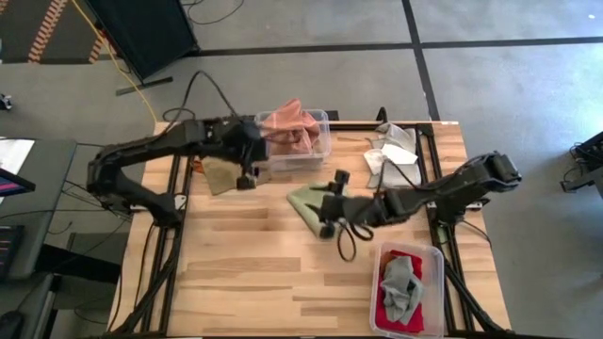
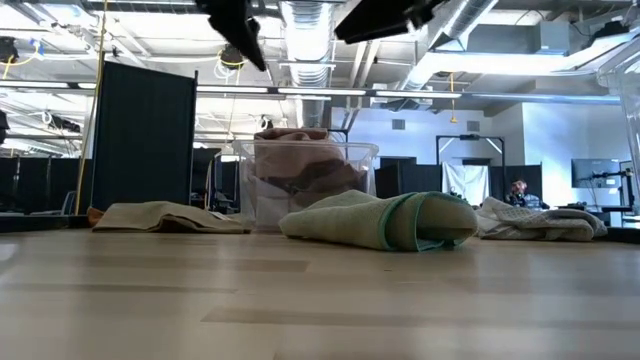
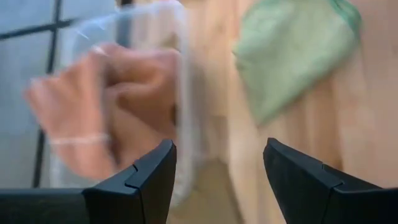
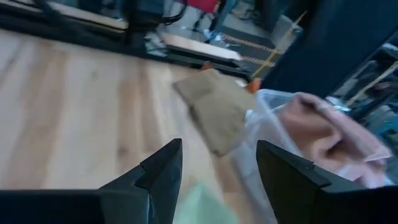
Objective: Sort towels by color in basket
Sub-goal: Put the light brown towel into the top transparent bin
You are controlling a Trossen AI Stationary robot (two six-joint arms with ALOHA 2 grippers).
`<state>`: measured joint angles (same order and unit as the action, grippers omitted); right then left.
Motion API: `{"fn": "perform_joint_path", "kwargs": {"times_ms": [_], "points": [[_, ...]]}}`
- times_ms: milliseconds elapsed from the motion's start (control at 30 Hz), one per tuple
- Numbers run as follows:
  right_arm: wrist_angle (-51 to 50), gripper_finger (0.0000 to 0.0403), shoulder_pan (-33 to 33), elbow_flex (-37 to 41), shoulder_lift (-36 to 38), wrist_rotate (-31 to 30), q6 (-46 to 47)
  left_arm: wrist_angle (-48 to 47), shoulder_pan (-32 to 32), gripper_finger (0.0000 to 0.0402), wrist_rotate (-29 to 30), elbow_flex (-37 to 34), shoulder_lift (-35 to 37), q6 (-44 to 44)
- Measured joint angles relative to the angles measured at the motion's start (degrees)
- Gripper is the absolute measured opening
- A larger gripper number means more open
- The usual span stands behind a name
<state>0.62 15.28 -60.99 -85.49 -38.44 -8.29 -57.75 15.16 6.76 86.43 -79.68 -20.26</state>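
From above, the wooden plank table [image 1: 245, 254] carries two clear plastic bins. The far bin [image 1: 320, 151] holds rumpled pink and rust-orange towels [image 1: 287, 127]. The near bin [image 1: 429, 282], at the right front corner, holds a grey towel [image 1: 400, 287] lying on a red one [image 1: 386, 306]. A tan towel [image 1: 219, 174] lies flat just left of the far bin, a light green towel [image 1: 306, 200] lies near the table's middle, and a heap of white and grey cloths [image 1: 391, 151] sits at the far right. The left gripper [image 1: 247, 174] hangs between the tan towel and the far bin, empty. The right gripper [image 1: 327, 218] hovers over the green towel; black cables loop beside it.

From table height, the green towel [image 2: 385, 220] lies folded in a soft roll with a darker green hem, in front of the far bin [image 2: 305, 185]. The tan towel [image 2: 165, 215] lies flat to the left, the white heap [image 2: 540, 222] to the right. Dark partitions and a seated person stand far behind.

In the left wrist view, the dark fingers [image 3: 149, 183] stand apart, holding nothing, over the far bin's rim [image 3: 183, 93], pink towels [image 3: 106, 106] and green towel [image 3: 292, 53] beyond.

In the right wrist view, the fingers [image 4: 289, 180] are spread and empty; the tan towel [image 4: 214, 109] and the bin of pink towels [image 4: 323, 134] lie ahead.
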Motion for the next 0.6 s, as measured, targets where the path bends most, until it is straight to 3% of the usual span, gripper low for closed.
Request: {"fn": "perform_joint_path", "kwargs": {"times_ms": [300, 600], "points": [[8.96, 0.0232, -12.05, 0.0, 0.0, 14.21, -2.74, 14.73, -8.49, 0.0231, 1.39, -24.58, 12.9, 10.73], [20.09, 0.0232, -23.81, -0.02, -1.21, 27.25, 0.27, 41.9, -16.35, 0.0231, 1.45, -48.78, 20.18, 20.26]]}}
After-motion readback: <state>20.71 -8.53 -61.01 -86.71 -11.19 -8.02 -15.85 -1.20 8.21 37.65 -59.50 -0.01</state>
